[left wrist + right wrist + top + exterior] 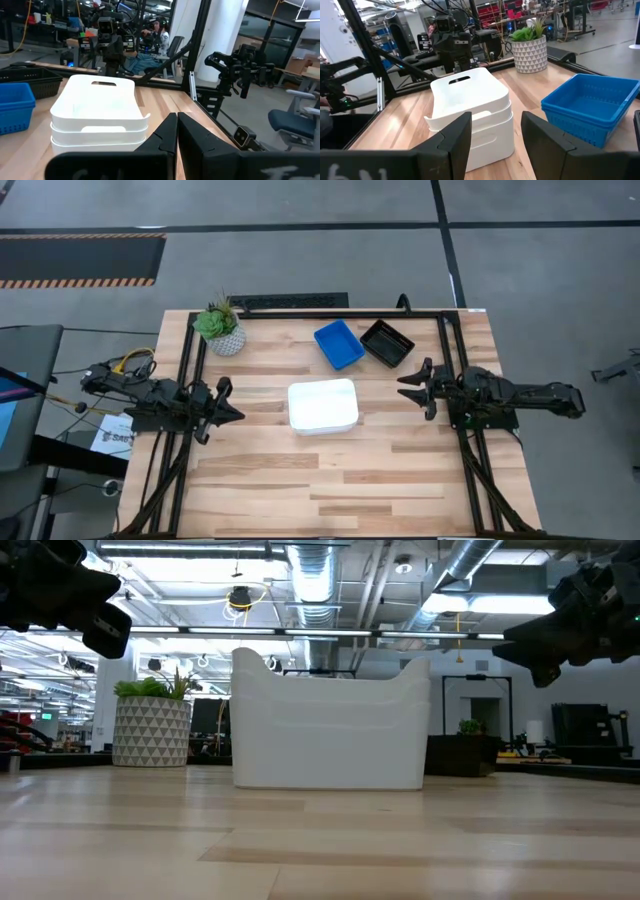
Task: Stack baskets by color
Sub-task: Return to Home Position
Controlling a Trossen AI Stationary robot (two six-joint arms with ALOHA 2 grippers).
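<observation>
A stack of white baskets [323,405] stands on its base in the middle of the table; three nested rims [100,120] show in the left wrist view. A stack of blue baskets [339,344] and a black basket [387,342] sit side by side toward the far edge. My left gripper [236,413] hangs shut at the table's left side, pointing level at the white stack, clear of it. My right gripper [407,388] hangs open at the right side, also pointing level at the white stack [472,107] without touching it.
A green plant in a white patterned pot [221,326] stands at the far left corner of the table. A black frame [440,360] runs along the table's left, right and far sides. Bare wood [330,490] lies between the white stack and the near edge.
</observation>
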